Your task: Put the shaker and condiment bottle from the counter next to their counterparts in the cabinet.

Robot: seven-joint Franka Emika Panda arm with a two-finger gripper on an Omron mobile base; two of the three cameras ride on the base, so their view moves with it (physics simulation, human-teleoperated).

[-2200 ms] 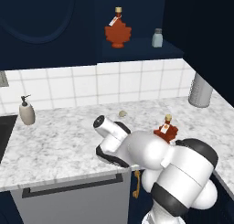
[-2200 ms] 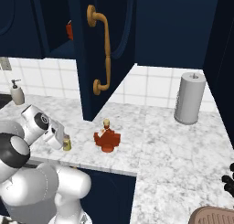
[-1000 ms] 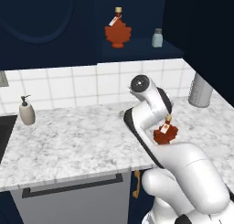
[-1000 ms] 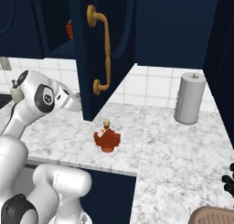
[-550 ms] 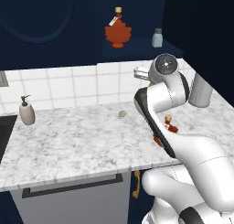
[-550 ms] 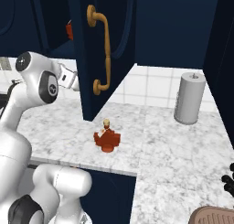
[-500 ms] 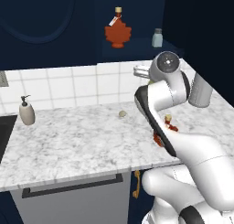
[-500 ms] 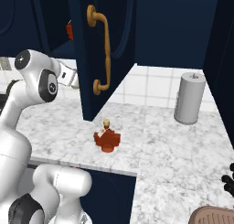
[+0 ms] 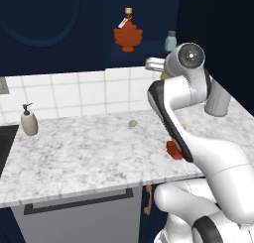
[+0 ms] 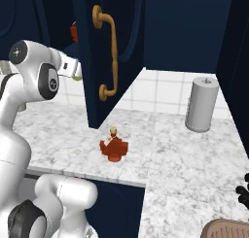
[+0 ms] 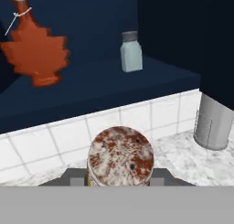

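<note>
Below cabinet (image 11: pixel 91 88) shelf, claw (image 11: pixel 119 179) clamped on shaker (image 11: pixel 120 157).

I see a white-grey veined marble counter (image 9: pixel 84 152) with a smooth finish, glossy white tiles (image 9: pixel 64 93) behind it, matt navy cabinet (image 11: pixel 91 93) surfaces, a brassy metal door handle (image 10: pixel 113 52), and the shaker (image 11: pixel 120 157) cap mottled, rusty-looking.

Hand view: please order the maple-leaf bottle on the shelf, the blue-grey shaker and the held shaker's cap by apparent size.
1. Held shaker's cap, about equal to the maple-leaf bottle; the cap sits close to the camera, so I leave these two unranked.
2. Blue-grey shaker, clearly smallest.
</note>
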